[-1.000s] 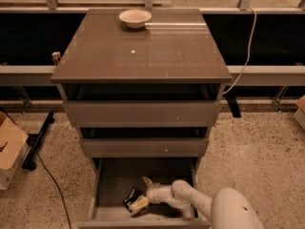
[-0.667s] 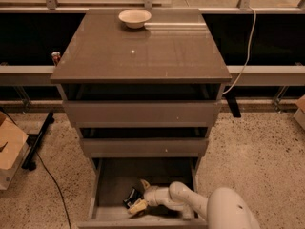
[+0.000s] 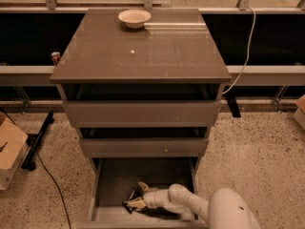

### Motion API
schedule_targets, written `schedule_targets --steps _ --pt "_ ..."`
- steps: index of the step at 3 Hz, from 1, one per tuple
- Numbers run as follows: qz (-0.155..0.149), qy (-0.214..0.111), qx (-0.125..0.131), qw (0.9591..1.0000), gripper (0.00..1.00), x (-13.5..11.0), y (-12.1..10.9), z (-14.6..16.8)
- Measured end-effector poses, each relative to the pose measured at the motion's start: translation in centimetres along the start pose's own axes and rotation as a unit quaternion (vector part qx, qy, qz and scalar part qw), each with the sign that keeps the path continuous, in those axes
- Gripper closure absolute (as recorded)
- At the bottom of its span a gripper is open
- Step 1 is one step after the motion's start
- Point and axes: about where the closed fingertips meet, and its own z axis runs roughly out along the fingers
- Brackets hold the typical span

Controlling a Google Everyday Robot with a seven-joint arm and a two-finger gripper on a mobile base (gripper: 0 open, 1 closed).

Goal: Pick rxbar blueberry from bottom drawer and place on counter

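Three drawers stepped out beneath the counter (image 3: 143,56), and one white bowl (image 3: 135,18) sat near its far edge, top centre of the frame. One rxbar blueberry (image 3: 130,195) lay in the bottom drawer (image 3: 110,174), lower centre, its pale markings too small for me to read. My gripper (image 3: 138,195) was down inside that drawer right at the bar, reaching in from the lower right; whether it had closed on the wrapper I could not tell. One red can (image 3: 55,57) stood at the upper left, label unreadable. Against a second earlier, gripper and bar had barely shifted.
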Motion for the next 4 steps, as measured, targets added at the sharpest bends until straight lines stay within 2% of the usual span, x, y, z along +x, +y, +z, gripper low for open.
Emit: schedule_targets --steps 2,3,4 --pt "0.0 0.0 0.0 1.0 0.95 0.0 0.1 0.0" --pt "0.015 -0.022 -0.005 0.9996 1.0 -2.7 0.2 -1.9" --pt "0.007 -0.06 0.008 0.9982 1.0 -7.2 0.5 -5.6"
